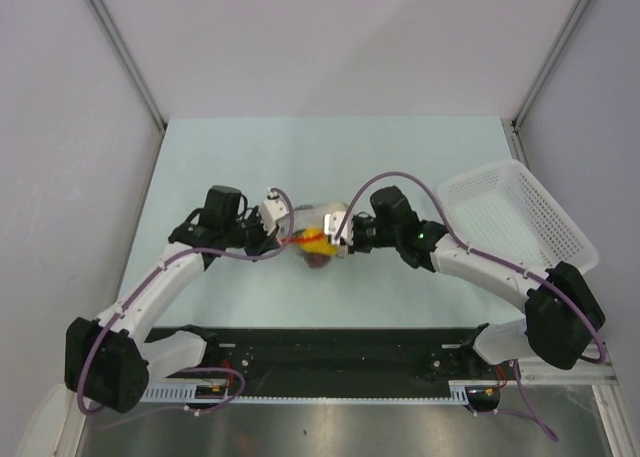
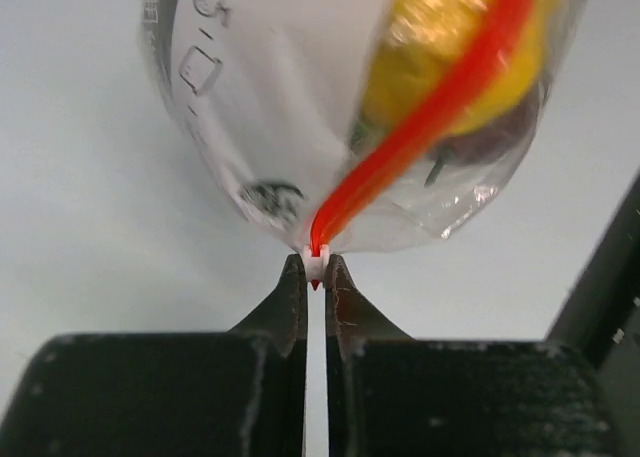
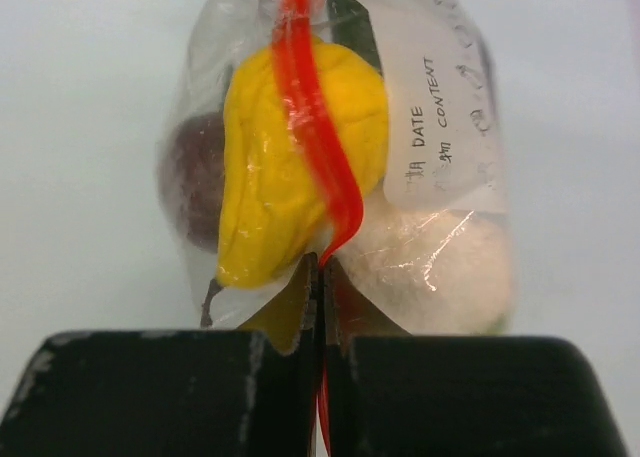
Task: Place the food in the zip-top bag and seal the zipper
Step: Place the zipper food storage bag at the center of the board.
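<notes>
Zip-top bag sits mid-table, strung btwn the two grippers, w/ food already inside. Can't tell if it rests on the surface or hangs just off it.

Left gripper: fingers pinched tight on the very end of the zipper, small white end tab caught right at the tips. From there the orange-red strip curves up and away across the bag's front. Bag body lies straight ahead of the fingertips, touching them.

Right gripper: also clamped on the zipper, at the opp. end; strip runs down btwn the closed fingers and shows below the tips. Bag is directly in front, pressed against the fingertips.

Contents seen thru the plastic: yellow piece centre, under the strip; dark red piece to its left in the right wrist view; cream piece low on the right. Printed "DATE / CONTENT" label on the bag wall.

White perforated basket sits at the table's right edge, tilted, well apart from the bag.
</notes>
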`<control>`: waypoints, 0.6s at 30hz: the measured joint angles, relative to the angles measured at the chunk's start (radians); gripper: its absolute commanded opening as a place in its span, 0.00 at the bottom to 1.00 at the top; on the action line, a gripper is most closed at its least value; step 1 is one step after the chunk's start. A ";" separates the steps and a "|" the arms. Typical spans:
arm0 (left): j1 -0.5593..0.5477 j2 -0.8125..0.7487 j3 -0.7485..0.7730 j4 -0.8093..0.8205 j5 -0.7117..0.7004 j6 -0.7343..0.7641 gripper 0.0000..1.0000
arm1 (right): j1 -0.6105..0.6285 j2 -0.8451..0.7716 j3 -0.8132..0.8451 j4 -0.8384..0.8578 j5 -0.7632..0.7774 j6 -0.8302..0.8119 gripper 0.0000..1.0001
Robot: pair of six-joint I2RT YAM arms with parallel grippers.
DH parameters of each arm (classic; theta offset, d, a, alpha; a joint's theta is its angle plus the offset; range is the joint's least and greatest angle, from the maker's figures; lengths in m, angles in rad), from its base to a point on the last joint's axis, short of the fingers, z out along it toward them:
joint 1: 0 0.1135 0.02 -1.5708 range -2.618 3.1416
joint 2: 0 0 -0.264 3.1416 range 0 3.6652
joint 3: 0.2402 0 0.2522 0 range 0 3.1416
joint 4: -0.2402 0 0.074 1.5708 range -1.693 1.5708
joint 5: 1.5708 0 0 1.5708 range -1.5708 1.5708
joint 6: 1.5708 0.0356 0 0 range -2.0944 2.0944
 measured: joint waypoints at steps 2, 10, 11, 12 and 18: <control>0.000 -0.055 -0.069 -0.020 0.015 0.006 0.01 | 0.058 -0.016 -0.045 -0.014 -0.009 0.003 0.00; -0.001 -0.209 -0.223 -0.093 0.044 0.040 0.20 | 0.188 -0.043 -0.182 -0.092 0.031 0.071 0.16; 0.000 -0.220 -0.238 -0.089 0.043 0.050 0.33 | 0.193 -0.043 -0.186 -0.085 0.041 0.079 0.37; 0.000 -0.225 -0.251 -0.083 0.043 0.060 0.38 | 0.195 -0.043 -0.190 -0.077 0.051 0.084 0.49; 0.000 -0.225 -0.273 -0.111 0.041 0.103 0.91 | 0.195 -0.060 -0.203 -0.097 0.099 0.124 0.80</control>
